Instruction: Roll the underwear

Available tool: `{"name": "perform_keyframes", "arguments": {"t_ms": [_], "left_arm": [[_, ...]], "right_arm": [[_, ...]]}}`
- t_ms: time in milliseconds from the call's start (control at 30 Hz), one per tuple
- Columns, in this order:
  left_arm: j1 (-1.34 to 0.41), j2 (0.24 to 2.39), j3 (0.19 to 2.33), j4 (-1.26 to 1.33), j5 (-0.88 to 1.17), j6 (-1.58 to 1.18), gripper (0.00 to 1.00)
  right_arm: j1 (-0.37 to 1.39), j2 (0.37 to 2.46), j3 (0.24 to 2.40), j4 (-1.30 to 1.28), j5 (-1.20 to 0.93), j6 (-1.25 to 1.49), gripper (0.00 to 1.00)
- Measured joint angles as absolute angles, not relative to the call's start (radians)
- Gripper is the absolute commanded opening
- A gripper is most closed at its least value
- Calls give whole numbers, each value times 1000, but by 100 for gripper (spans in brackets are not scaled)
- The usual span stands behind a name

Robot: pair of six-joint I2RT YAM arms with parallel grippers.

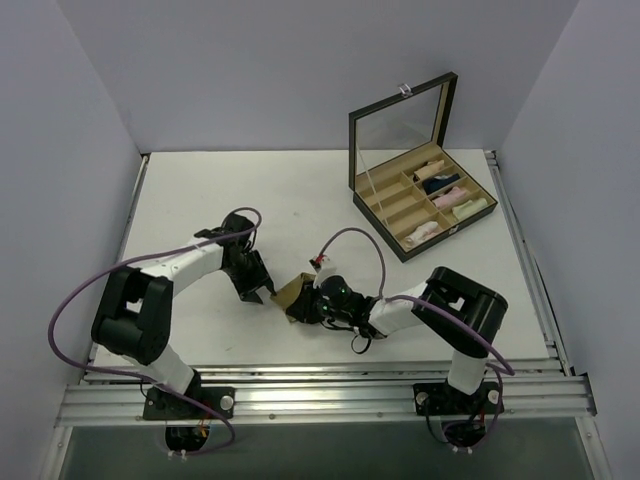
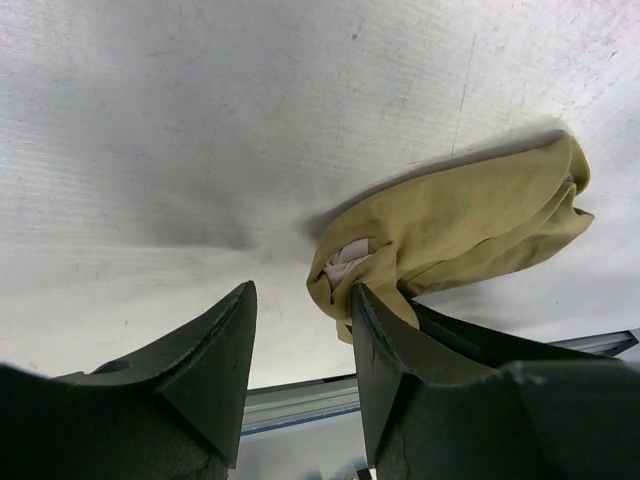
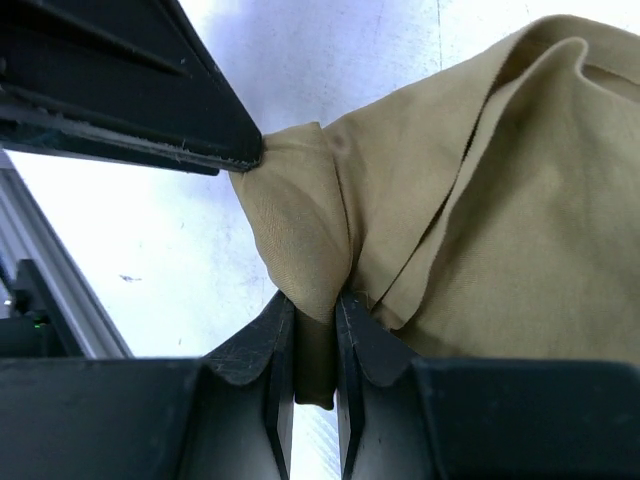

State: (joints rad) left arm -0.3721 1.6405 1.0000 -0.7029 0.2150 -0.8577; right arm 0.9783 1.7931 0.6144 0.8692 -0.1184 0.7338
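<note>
The tan underwear (image 1: 293, 296) lies bunched on the white table between the two arms. My right gripper (image 3: 315, 300) is shut on a fold of its edge, and the cloth (image 3: 480, 200) spreads out beyond the jaws. In the left wrist view the underwear (image 2: 470, 225) is a loose folded bundle with a paler inner layer showing. My left gripper (image 2: 303, 290) is open with the end of the cloth poking in between its fingers; its right finger rests against the bundle's near end. From above, the left gripper (image 1: 262, 293) sits just left of the cloth and the right gripper (image 1: 305, 303) just right of it.
A black compartment box (image 1: 376, 222) stands at the back right with its glass lid (image 1: 400, 125) raised; several rolled cloths lie in its slots. The left finger (image 3: 130, 90) crosses the top left of the right wrist view. A metal rail (image 1: 320, 395) runs along the near edge.
</note>
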Motion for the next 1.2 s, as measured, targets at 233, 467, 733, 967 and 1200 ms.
{"name": "perform_keyframes", "arguments": {"t_ms": [233, 467, 733, 967, 1200], "left_arm": [[-372, 1545, 926, -608, 215, -857, 53], [-376, 1530, 911, -541, 228, -860, 54], [-422, 1553, 894, -463, 252, -859, 55], [-464, 1649, 882, -407, 256, -856, 46], [-504, 1709, 944, -414, 254, -841, 12]], "right_arm": [[962, 1819, 560, 1004, -149, 791, 0], [958, 1839, 535, 1077, -162, 820, 0], [956, 1851, 532, 1104, -170, 834, 0], [955, 1860, 532, 1120, -175, 839, 1], [952, 1819, 595, 962, -176, 808, 37]]}}
